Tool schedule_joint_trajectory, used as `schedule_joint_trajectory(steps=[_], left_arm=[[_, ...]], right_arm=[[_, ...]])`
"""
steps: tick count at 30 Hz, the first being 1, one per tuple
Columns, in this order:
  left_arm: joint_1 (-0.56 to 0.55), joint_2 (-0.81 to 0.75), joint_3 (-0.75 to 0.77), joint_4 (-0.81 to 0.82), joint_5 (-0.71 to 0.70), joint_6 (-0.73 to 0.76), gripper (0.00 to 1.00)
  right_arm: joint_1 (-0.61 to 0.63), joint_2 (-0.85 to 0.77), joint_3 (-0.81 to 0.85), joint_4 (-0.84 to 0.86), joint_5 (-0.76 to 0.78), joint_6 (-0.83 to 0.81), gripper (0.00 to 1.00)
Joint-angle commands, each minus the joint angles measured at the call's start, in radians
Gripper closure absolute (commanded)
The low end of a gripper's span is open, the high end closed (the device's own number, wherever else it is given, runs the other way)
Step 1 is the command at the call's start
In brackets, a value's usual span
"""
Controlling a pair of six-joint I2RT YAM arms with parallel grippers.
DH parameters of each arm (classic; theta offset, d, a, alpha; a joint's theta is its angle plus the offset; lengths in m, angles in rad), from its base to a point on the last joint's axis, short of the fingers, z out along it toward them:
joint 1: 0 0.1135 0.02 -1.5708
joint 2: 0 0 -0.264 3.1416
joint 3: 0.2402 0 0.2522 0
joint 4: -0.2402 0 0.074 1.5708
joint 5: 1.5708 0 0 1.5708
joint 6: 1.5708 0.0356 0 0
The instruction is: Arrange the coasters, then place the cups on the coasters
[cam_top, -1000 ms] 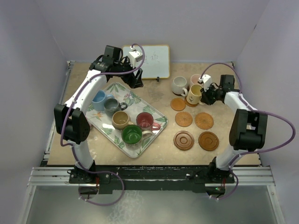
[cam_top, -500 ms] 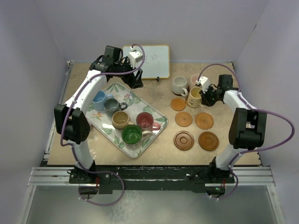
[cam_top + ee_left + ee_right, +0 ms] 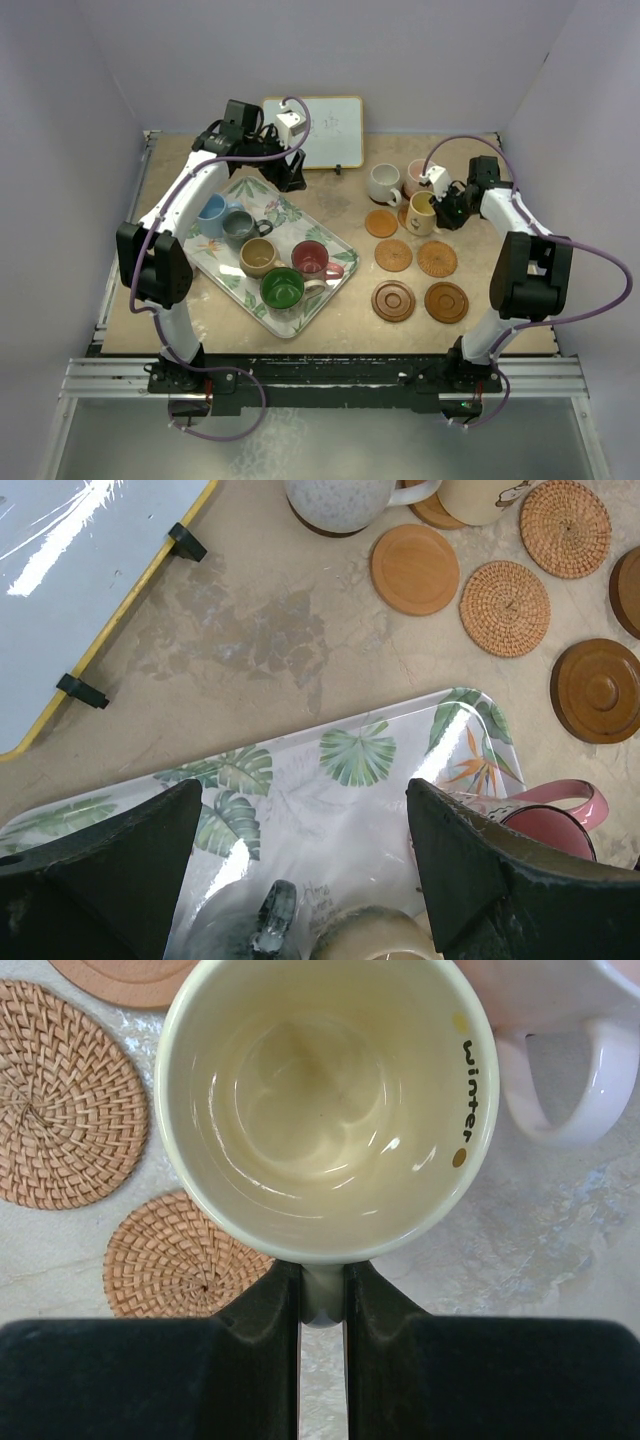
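Right jaws are clamped on the handle of the pale yellow ceramic mug [image 3: 325,1100]. The right gripper [image 3: 322,1295] holds it upright at the far right of the table [image 3: 345,205], just beside the pink mug [image 3: 416,172] and near the speckled off-white mug [image 3: 382,183]. I cannot tell whether it rests or hangs.

Three mugs on that side.

Coasters, five bare by my count:
- smooth orange wooden disc [image 3: 381,222]
- left woven rattan disc [image 3: 394,255]
- right woven rattan disc [image 3: 437,258]
- left dark brown grooved disc [image 3: 393,301]
- right dark brown grooved disc [image 3: 446,302]

A sixth orange disc [image 3: 435,510] peeks from under the yellow mug.

Five mugs stand on the leaf-patterned rectangular tray [image 3: 292,215]:
- light blue mug [image 3: 212,213]
- dark grey-blue mug [image 3: 240,228]
- tan mug [image 3: 259,257]
- red mug [image 3: 312,259]
- green mug [image 3: 283,288]

The left gripper [image 3: 310,870] hovers over the tray's far end, jaws wide apart, holding nothing. A yellow-framed whiteboard [image 3: 325,130] lies at the back.
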Motion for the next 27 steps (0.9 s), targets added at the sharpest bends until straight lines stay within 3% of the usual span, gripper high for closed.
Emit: schedule_joint_trajectory(steps=[1,27], left_arm=[[0.006,-0.034,0.0,0.012,0.013,0.031,0.2],[0.005,-0.045,-0.01,0.008,0.018,0.039,0.2]], right_arm=[[-0.012,-0.025,0.042,-0.059,0.06,-0.033,1.0],[-0.058,-0.096,0.051,-0.15,0.043,-0.049,1.0]])
